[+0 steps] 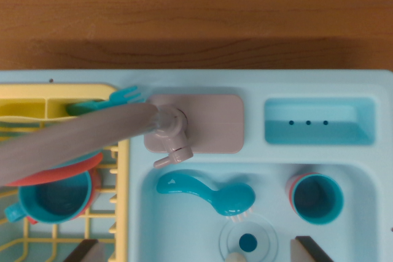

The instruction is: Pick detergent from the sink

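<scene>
A light blue plastic toy sink point(202, 90) is seen from above on a brown wooden counter point(196, 10). The tool point(196, 251) is held wide open and nothing is grasped: only its two dark fingertips point(83, 251) are shown, at the lower edge of the wrist view, one over the yellow wire dish rack point(120, 213) and one over the basin. The detergent cannot be identified with certainty. Only a small cream-coloured rounded piece point(236, 258), cut by the lower edge beside the round drain point(247, 242), is judged to be its top, so it is probably lying almost under the tool and a little toward the wrist view's right. A teal round cup with a red rim point(316, 197) is standing further to that side. A teal dish brush point(206, 191) is lying across the basin with its long axis running left to right, just above the drain. A descent is judged to need a small shift to the wrist view's right, away from the brush.
</scene>
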Motion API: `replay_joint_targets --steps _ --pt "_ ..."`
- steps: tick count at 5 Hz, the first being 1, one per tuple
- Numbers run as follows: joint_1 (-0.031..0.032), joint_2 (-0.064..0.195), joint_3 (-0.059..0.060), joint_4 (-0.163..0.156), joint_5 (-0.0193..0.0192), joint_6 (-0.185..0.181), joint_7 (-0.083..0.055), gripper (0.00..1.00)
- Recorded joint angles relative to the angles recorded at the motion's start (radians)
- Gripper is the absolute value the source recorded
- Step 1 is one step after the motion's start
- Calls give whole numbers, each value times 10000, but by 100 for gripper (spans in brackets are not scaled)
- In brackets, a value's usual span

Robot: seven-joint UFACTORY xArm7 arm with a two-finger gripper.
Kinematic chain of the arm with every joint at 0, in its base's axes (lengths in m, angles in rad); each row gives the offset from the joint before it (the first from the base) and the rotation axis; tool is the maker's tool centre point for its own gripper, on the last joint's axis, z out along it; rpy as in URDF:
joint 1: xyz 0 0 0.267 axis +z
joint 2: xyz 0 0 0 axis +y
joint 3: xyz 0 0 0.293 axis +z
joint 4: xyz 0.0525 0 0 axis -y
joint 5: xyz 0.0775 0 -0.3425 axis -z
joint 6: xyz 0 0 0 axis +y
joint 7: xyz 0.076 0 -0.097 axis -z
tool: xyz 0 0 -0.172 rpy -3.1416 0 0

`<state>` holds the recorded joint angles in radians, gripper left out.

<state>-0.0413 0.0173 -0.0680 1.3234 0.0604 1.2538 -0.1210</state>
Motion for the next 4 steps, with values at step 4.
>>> replay_joint_targets --steps 4 --pt "-7 -51 -83 -911 166 -903 -475 0"
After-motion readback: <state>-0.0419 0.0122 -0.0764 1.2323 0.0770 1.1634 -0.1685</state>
